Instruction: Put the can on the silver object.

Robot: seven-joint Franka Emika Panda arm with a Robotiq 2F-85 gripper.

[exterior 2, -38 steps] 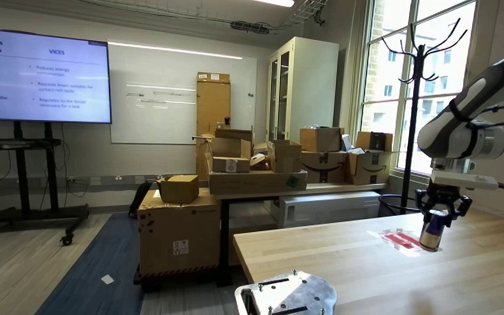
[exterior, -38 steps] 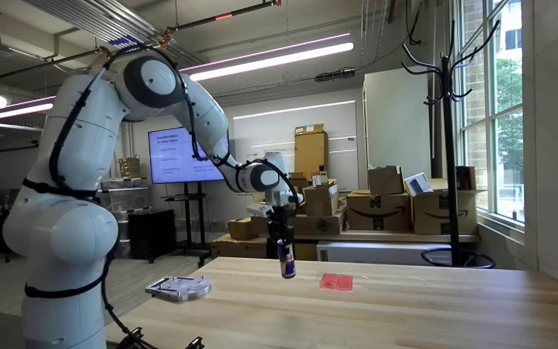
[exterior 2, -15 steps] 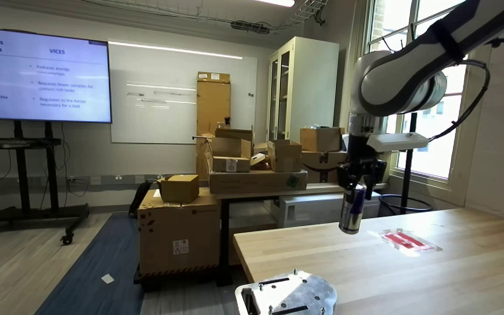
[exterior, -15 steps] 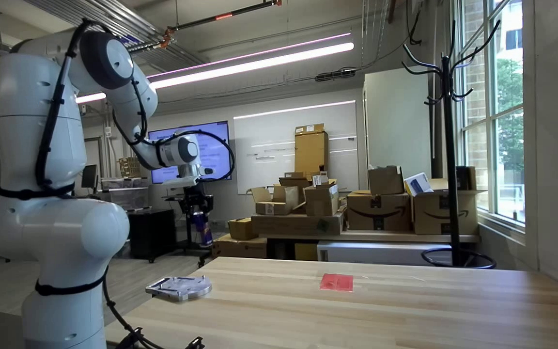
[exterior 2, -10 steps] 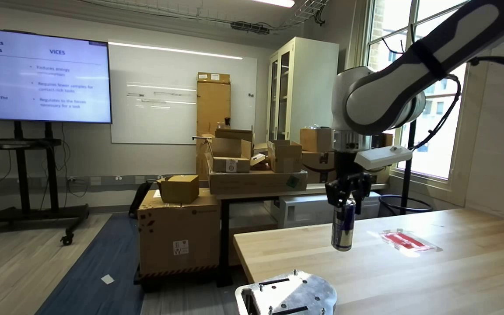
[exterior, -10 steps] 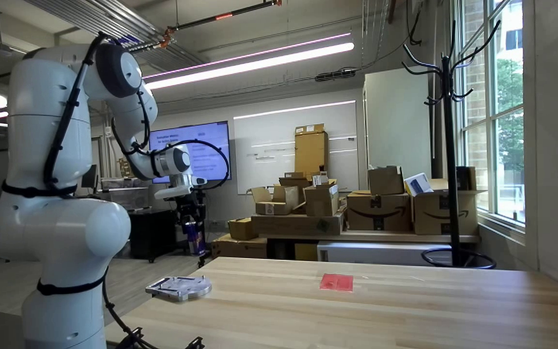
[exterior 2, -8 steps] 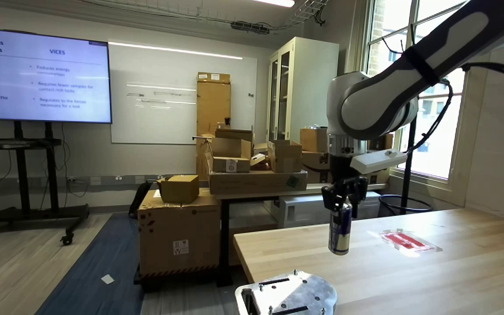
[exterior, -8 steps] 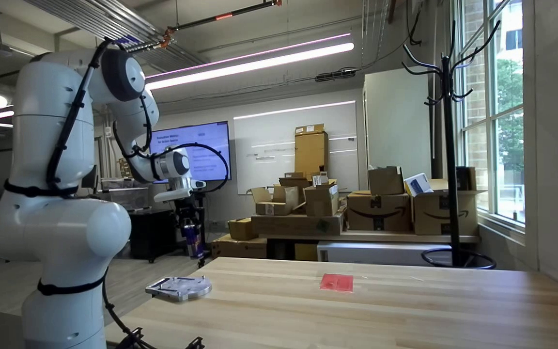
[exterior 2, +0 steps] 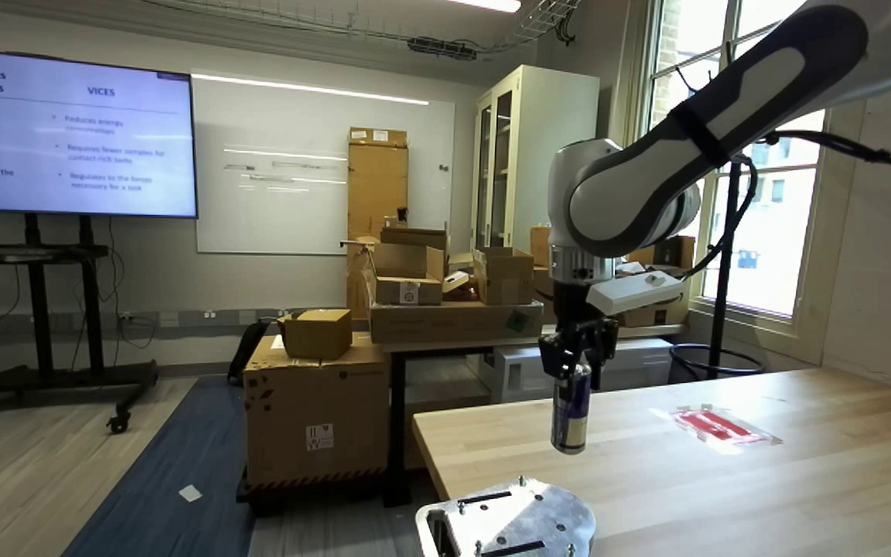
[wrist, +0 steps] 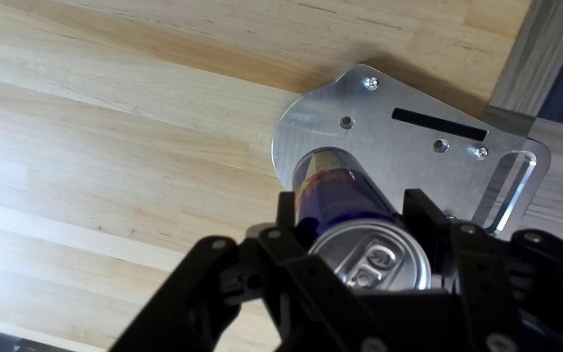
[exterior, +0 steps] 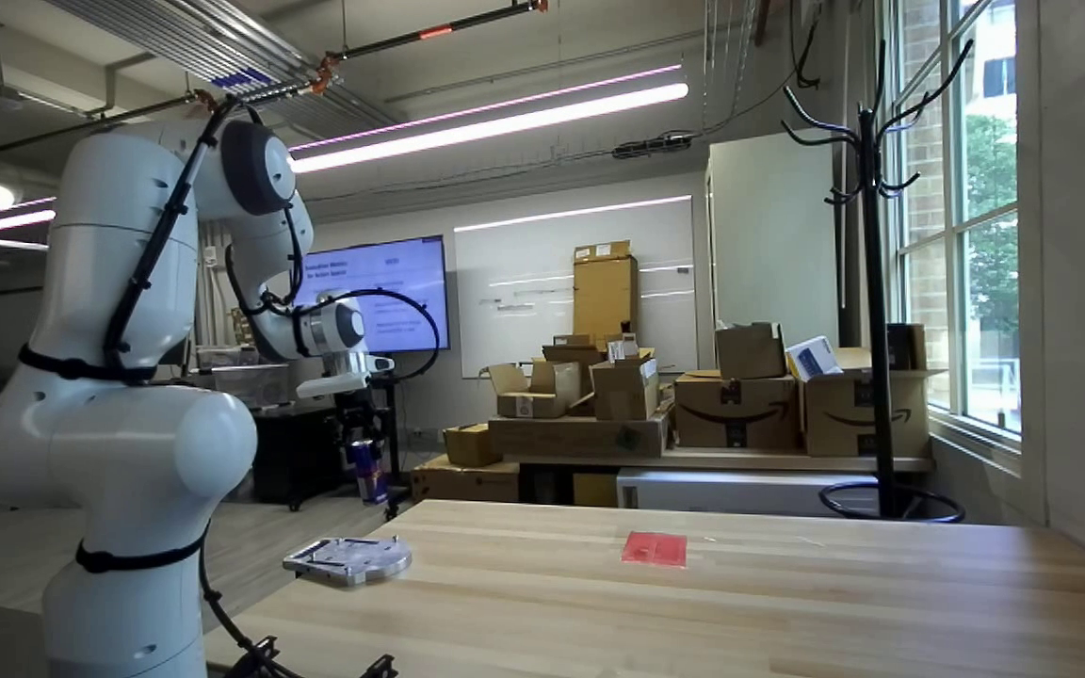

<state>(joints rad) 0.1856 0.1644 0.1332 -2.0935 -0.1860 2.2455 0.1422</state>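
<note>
My gripper (wrist: 350, 210) is clamped on a slim blue-purple can (exterior 2: 571, 422), held slightly tilted, approx. above the rounded end of the silver plate (wrist: 403, 161) w/ a gap btwn them; plate's at left edge of the table (exterior: 787, 603), flat red patch (exterior: 655, 548) well to the right

Exterior view: silver object (exterior 2: 511, 518) cut off at bottom edge. Wrist view: can (wrist: 351, 209), 1 of fingers (wrist: 423, 220) hide part.
</note>
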